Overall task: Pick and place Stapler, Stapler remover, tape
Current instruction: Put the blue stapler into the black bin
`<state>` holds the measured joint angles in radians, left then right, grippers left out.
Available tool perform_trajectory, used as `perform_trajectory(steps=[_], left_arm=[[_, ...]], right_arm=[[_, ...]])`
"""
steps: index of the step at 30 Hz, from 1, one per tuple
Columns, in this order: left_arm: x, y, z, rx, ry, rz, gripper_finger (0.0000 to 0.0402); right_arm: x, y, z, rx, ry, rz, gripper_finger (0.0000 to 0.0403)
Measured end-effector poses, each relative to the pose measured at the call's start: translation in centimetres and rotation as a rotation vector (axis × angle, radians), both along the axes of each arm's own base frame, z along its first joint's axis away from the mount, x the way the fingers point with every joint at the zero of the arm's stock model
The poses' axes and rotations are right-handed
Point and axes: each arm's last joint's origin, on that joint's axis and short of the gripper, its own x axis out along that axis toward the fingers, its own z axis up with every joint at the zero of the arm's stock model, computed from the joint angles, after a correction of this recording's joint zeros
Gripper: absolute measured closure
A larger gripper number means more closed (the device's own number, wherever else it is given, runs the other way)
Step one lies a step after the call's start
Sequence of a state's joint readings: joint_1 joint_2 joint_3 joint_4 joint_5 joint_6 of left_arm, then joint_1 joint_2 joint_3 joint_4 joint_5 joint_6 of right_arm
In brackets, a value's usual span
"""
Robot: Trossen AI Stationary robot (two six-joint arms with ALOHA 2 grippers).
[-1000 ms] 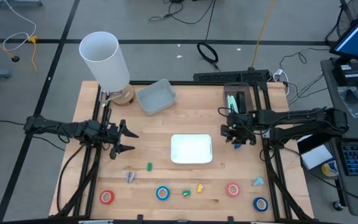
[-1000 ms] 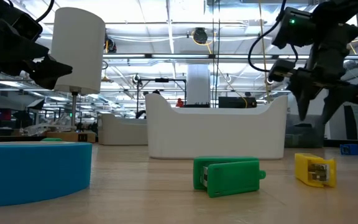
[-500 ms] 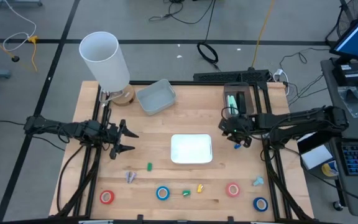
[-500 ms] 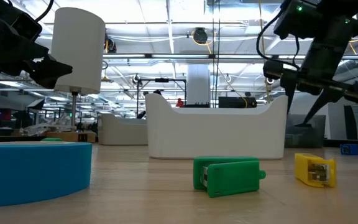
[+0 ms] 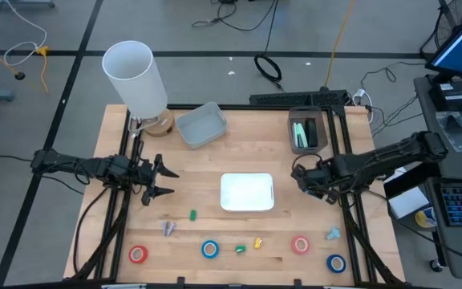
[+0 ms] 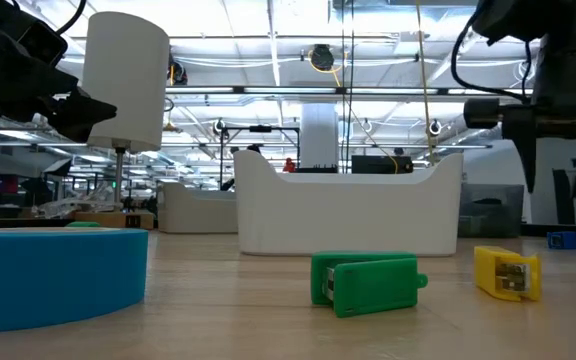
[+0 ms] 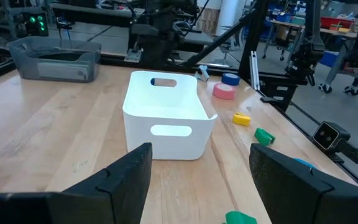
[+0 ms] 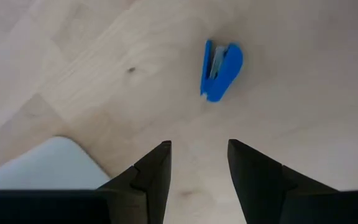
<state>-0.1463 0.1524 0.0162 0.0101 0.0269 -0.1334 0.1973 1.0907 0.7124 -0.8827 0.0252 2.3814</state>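
Right gripper point(image 8: 197, 163) hangs over the wooden surface point(image 5: 279, 233) just right of the white bin point(image 5: 247, 193), fingers parted and empty, with a small blue stapler point(image 8: 220, 70) lying flat just beyond its tips. Left gripper point(image 5: 160, 179), also spread and holding nothing, waits left of the bin. Tape rolls point(image 5: 209, 250) lie along the near edge.

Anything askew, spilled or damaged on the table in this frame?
The grey bin sits crooked to the table edges, unlike the squared white bin and dark tray. The small staplers and tape rolls are scattered along the front edge, which looks deliberate. The right gripper hangs open over a blue stapler. Nothing looks spilled or damaged.
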Motion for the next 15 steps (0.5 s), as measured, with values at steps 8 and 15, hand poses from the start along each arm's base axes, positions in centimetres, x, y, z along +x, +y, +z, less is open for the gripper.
perform_trajectory(steps=[8,15], left_arm=[[0.0,0.0,0.0,0.004,-0.001,-0.001,0.0133],[0.0,0.0,0.0,0.007,-0.001,-0.001,0.0133]], right_arm=[[-0.6,-0.4,-0.1,0.001,0.073,-0.086,0.0254],[-0.5,-1.0,-0.3,-0.003,0.094,-0.124,0.025]])
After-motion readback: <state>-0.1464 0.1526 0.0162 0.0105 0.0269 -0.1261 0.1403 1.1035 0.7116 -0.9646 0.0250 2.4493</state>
